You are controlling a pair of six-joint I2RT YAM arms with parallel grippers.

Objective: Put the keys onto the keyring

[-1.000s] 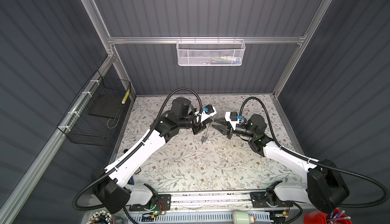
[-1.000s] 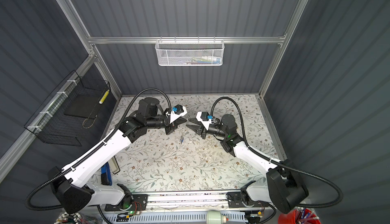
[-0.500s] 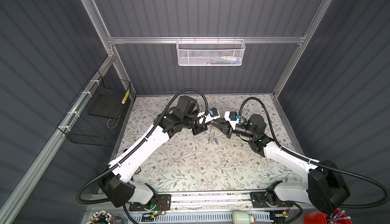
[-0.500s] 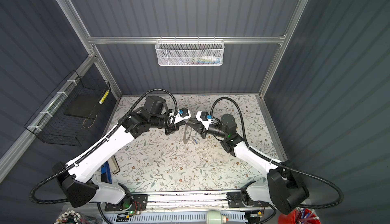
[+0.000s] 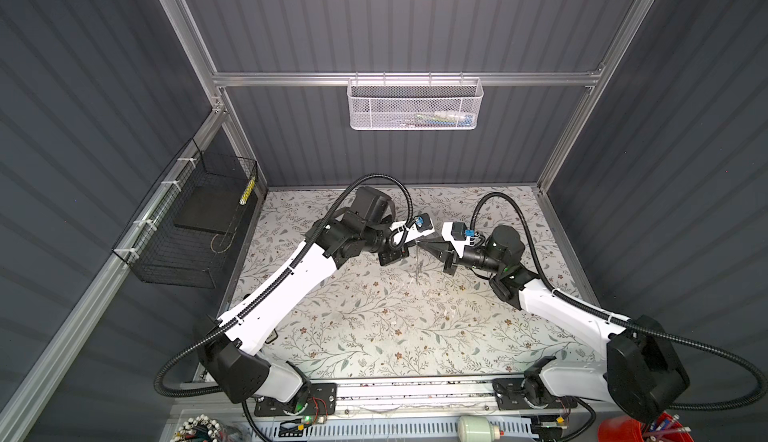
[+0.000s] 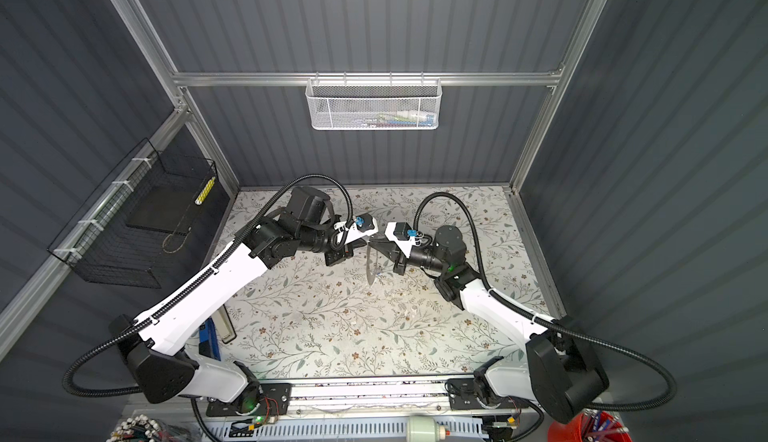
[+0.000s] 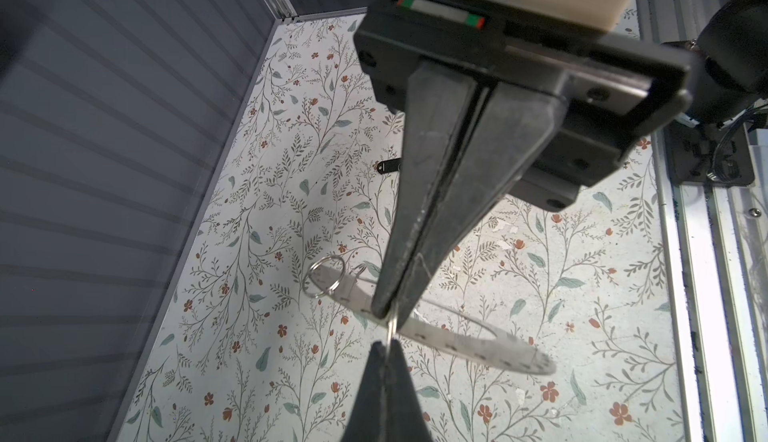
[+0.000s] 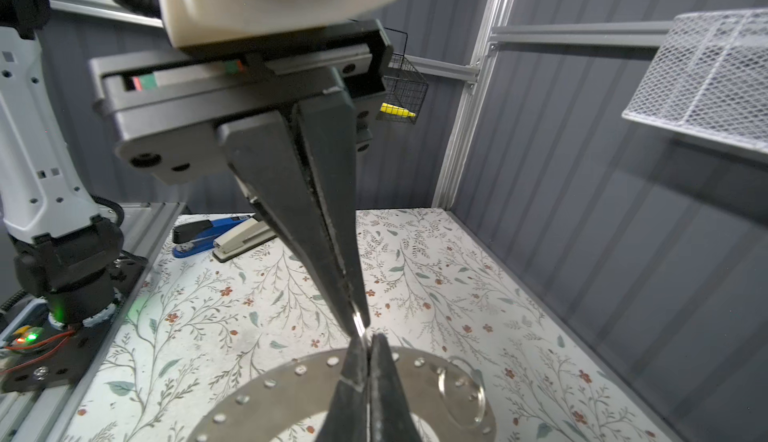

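Black-fingered left tool (image 8: 357, 319) is clamped shut tip to tip with the right tool (image 8: 368, 348), both pinching a thin bright metal sliver (image 7: 390, 331), too edge-on to call one of the keys. Beside the tips hangs a flat perforated metal ring (image 8: 266, 394) carrying the small wire keyring (image 7: 325, 276).

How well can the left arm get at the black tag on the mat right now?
Probably not yet. The left tool is shut on the perforated metal ring, which the right tool also pinches in mid-air. The mat around the black tag looks bare.
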